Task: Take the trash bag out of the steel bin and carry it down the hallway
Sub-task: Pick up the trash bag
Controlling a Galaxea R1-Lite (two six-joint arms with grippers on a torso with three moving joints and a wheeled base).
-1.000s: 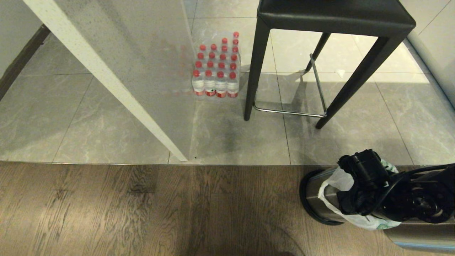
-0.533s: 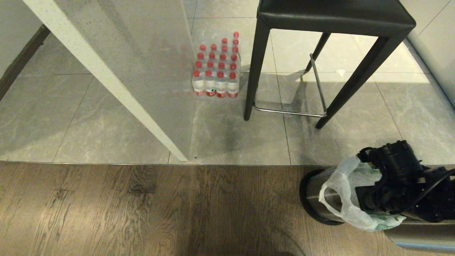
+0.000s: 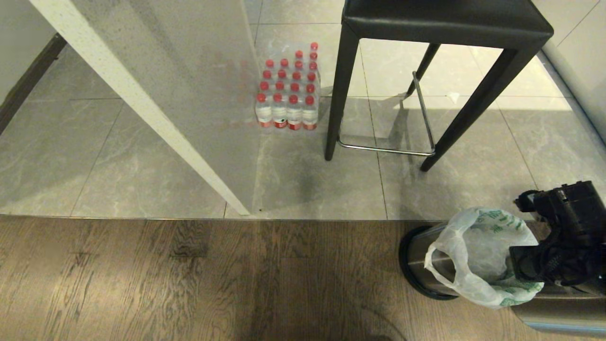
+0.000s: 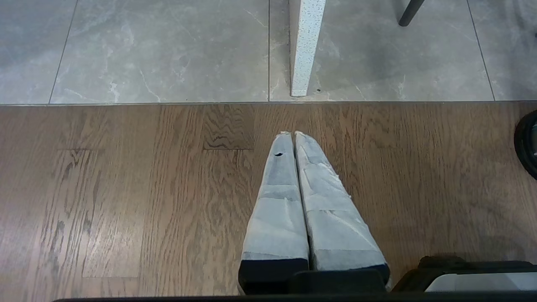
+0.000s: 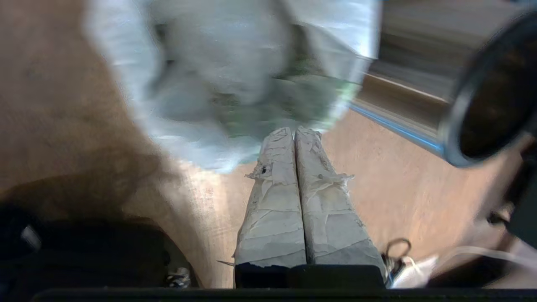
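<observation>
Head view: right gripper [image 3: 513,258] closed, empty, just above the trash bag [image 3: 478,255], which still sits in the steel bin [image 3: 416,258]. Left gripper [image 4: 293,134] pressed closed, empty, over wood floor [image 4: 126,188].

one trash bag [image 3: 478,258], one steel bin [image 3: 416,258], one stool [image 3: 445,19].

The trash bag [image 3: 478,258] is translucent white with green print; the steel bin [image 3: 416,258] is brushed silver, black-rimmed; the water bottles [image 3: 289,90] have red caps.

Shrink-wrapped pack of red-capped water bottles [image 3: 288,90] sitting on grey tiles, black stool [image 3: 445,28] standing beside it, white speckled panel [image 3: 142,104] leaning left
</observation>
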